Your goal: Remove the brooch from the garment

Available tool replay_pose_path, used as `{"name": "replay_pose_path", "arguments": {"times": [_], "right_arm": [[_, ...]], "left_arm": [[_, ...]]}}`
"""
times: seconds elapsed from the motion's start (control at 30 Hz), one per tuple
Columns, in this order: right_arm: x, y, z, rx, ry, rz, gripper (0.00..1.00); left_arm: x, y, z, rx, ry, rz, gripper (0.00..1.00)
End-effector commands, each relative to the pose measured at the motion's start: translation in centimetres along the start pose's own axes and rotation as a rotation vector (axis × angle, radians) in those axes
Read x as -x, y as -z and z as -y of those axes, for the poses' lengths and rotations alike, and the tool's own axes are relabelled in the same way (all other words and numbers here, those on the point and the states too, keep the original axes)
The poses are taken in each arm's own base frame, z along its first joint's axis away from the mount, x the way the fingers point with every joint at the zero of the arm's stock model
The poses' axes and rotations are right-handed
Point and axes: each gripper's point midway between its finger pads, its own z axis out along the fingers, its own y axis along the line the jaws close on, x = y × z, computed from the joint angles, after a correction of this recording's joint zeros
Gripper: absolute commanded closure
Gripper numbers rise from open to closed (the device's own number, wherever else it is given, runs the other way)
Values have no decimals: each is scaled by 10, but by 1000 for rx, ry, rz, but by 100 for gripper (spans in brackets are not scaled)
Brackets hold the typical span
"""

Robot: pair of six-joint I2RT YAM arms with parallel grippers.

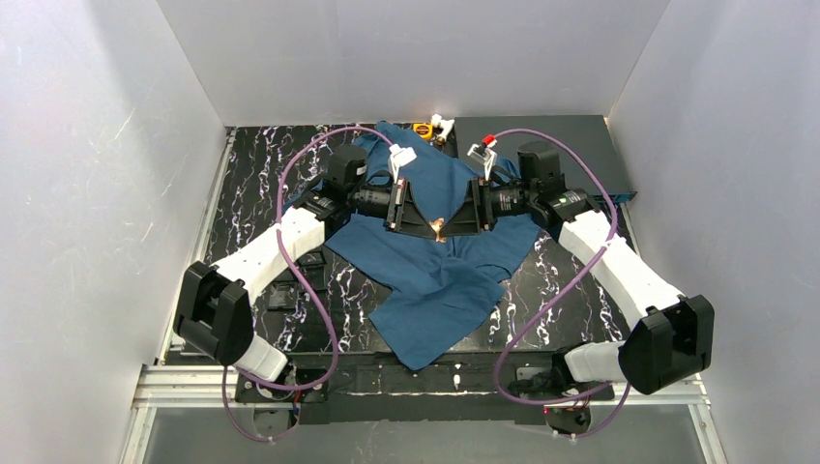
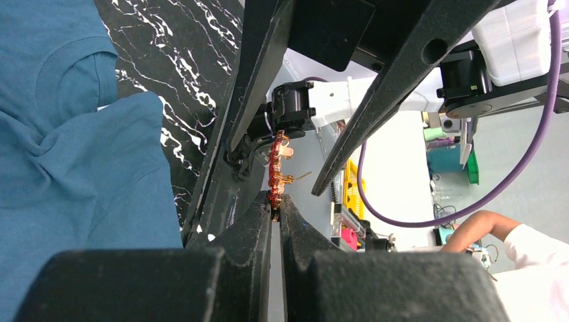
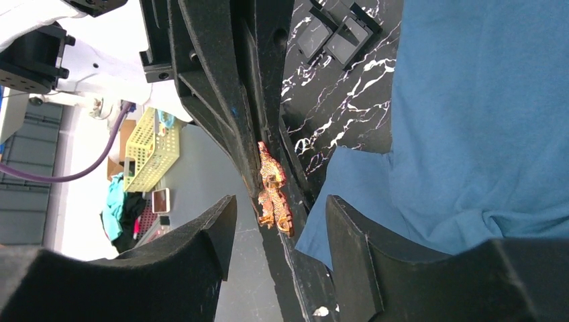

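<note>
Teal shirt (image 1: pixel 440 285) lies rumpled across the middle of the black marbled table (image 1: pixel 253 193), running from the far edge toward the near one. My two arms reach in from left and right and meet above it.

Left claw (image 2: pixel 274 204): jaws closed to a sliver, pinching one edge of the brooch (image 2: pixel 276 168). The brooch is red-gold and ornate and stands edge-on out of my fingertips. Its thin pin sticks out to one side, bare. In both wrist views it hangs in the air, apart from the cloth.

Right claw (image 3: pixel 278 218): jaws partly open, gripping nothing, with one finger on each side of the brooch. I cannot tell for certain whether either finger touches it.

From the top, the brooch is a small bright spot between the two claws, over the middle of the shirt.
</note>
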Motion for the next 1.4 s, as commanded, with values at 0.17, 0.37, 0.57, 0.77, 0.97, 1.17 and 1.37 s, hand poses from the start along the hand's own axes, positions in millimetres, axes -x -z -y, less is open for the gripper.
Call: {"name": "replay_pose_path", "arguments": {"times": [0.17, 0.37, 0.57, 0.77, 0.97, 1.17, 1.37], "right_arm": [[20, 0, -8, -13, 70, 34, 54], [15, 0, -3, -31, 65, 25, 66], [13, 0, 3, -63, 51, 25, 72], [11, 0, 2, -59, 55, 20, 71], [13, 0, -16, 39, 64, 19, 51], [9, -1, -12, 33, 54, 15, 59], [10, -2, -9, 30, 49, 15, 66]], "left_arm": [[3, 2, 13, -21, -45, 0, 100], [4, 2, 14, -19, -55, 3, 100], [5, 2, 15, -21, -56, 4, 100], [4, 2, 14, -21, -57, 3, 100], [4, 1, 13, -26, -53, 2, 100], [5, 0, 13, -31, -53, 4, 100], [4, 1, 16, -39, -61, 2, 100]]}}
